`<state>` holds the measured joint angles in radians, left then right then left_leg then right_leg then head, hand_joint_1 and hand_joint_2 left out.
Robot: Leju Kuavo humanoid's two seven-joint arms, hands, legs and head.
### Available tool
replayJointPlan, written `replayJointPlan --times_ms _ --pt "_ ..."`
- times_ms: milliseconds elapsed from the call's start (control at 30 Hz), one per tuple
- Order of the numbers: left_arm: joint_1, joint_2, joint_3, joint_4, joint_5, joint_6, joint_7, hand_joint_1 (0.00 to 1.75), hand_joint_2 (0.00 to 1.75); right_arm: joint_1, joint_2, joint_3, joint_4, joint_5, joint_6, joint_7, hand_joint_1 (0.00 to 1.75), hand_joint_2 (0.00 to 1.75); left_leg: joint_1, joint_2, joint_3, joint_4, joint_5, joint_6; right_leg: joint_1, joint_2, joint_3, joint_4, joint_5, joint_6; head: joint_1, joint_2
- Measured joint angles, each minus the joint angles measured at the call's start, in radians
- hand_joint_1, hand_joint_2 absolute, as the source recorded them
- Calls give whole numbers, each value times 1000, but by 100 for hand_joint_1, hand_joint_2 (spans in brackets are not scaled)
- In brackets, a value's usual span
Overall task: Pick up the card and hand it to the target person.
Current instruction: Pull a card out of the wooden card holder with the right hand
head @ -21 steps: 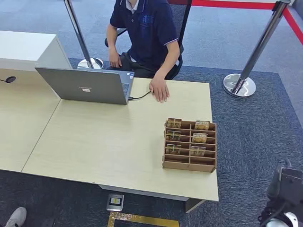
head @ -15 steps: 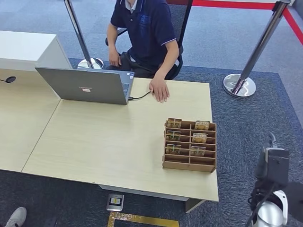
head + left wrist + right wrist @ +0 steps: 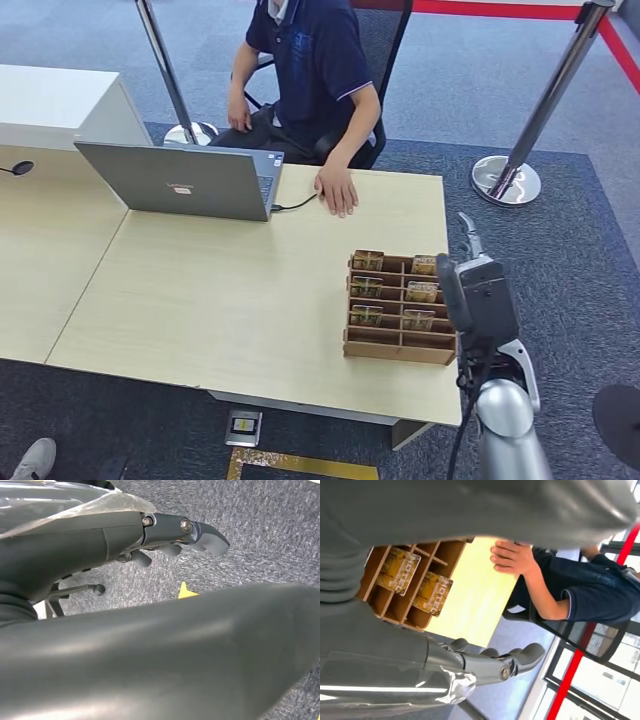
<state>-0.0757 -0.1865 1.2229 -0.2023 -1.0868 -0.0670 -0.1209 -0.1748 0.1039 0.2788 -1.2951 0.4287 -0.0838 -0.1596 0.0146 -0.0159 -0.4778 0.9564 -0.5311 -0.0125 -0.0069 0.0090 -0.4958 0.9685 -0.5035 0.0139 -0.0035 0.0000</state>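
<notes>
— Head view first: what's nearest?

— Dark carpet, with a pale wooden table on it. A wooden rack sits near the table's right front corner, divided into slots. Cards stand in several slots, in two columns.

— And farther back?

— A grey laptop, lid up, its cable running toward a person in a dark polo shirt seated at the far edge. One of the person's hands lies flat on the tabletop, well apart from the rack. Behind stand two stanchions with a red belt between posts.

— Where's the right hand?

— The right hand is raised just beside the rack's right edge, its fingers pointing away toward the far side. In the right wrist view the fingers reach out nearly straight, a little apart, with nothing between them. It appears to be above the table edge, though contact with the rack is hard to judge.

— The left hand?

— The left hand hangs over carpet, fingers loosely extended, holding nothing.
</notes>
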Motion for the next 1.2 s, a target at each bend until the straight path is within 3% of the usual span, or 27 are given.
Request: replayJointPlan --times_ms 100,233,367,567,767,1033,1100,1200 --pt "-1 0 0 0 -4 -4 0 0 0 0 -9 24 0 92 -52 19 0 175 0 0 0 0 0 0 0 0 0 0 0 0 0 0" --pt "-2 0 0 0 -11 -6 0 0 0 1 -32 54 -13 322 -119 51 0 175 0 0 0 0 0 0 0 0 0 0 0 0 0 0" --pt "-3 2 0 0 -15 -7 -3 0 0 4 -66 78 -44 556 -124 76 0 175 0 0 0 0 0 0 0 0 0 0 0 0 0 0" --pt "-2 9 0 0 -9 -7 -13 0 0 -1 -138 123 -82 746 -118 60 0 175 0 0 0 0 0 0 0 0 0 0 0 0 0 0" --pt "-1 14 1 1 -2 -7 -17 0 0 -18 -195 180 -97 815 -93 36 0 175 0 0 0 0 0 0 0 0 0 0 0 0 0 0" --pt "1 16 3 2 5 -8 -25 0 0 -16 -220 211 -74 743 -62 24 0 175 0 0 0 0 0 0 0 0 0 0 0 0 0 0" --pt "1 16 5 2 5 -8 -28 0 0 -11 -221 212 -63 734 -62 25 10 175 0 0 0 0 0 0 0 0 0 0 0 0 0 0" --pt "2 17 8 2 6 -8 -29 0 0 0 -221 214 -42 724 -65 34 68 175 0 0 0 0 0 0 0 0 0 0 0 0 0 0"
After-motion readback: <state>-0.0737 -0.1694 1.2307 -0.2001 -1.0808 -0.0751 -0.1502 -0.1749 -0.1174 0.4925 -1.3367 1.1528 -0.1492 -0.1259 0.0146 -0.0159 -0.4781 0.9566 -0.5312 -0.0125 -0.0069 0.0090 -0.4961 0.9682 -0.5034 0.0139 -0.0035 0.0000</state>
